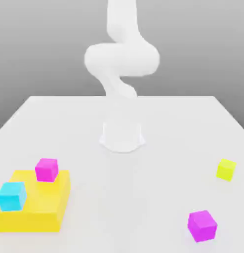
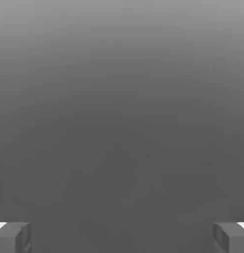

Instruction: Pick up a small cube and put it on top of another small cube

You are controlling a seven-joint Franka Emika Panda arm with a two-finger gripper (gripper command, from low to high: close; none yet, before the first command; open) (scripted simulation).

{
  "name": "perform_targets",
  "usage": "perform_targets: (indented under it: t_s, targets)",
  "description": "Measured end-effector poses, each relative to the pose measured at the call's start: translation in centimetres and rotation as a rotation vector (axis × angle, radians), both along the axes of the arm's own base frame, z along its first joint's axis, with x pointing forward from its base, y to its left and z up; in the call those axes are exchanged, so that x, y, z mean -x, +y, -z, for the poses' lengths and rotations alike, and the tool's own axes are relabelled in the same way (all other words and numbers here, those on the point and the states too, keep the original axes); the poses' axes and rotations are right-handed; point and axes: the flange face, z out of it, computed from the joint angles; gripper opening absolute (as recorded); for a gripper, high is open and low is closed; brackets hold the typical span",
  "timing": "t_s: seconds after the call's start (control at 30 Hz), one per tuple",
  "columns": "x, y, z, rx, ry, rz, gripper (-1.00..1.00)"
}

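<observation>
The small lime yellow-green cube [image 1: 226, 169] rests on the white table at the exterior view's right. A magenta cube [image 1: 202, 225] lies on the table nearer the front, also on the right. A look-alike magenta cube [image 1: 47, 169] sits on top of the flat yellow block [image 1: 40, 212] at the front left. In the hand view my gripper [image 2: 122, 238] is open, its two grey fingertips [image 2: 13, 237] far apart with nothing between them and plain grey background ahead. The white arm [image 1: 121, 59] rises above the table's middle, far from all the cubes.
A cyan cube [image 1: 12, 195] sits on the yellow block beside the magenta one. The arm's round base [image 1: 122, 134] stands mid-table. The white table [image 1: 158, 163] stretches between the block on the left and the cubes on the right.
</observation>
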Motion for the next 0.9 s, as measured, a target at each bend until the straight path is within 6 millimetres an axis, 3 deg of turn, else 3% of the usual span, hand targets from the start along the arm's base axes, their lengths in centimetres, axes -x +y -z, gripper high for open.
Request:
perform_targets:
  t_s: [0.2,0.43,0.67,0.8,0.9]
  targets:
    - [-3.8,7.8,8.9,0.166,0.108,-0.394,0.00]
    - [-3.6,17.4,19.6,0.356,0.194,-0.857,0.00]
    - [1.1,25.7,30.4,0.546,0.246,-1.332,0.00]
    - [5.3,29.0,36.4,0.655,0.264,-1.607,0.00]
    - [9.5,31.2,40.7,0.742,0.266,-1.831,0.00]
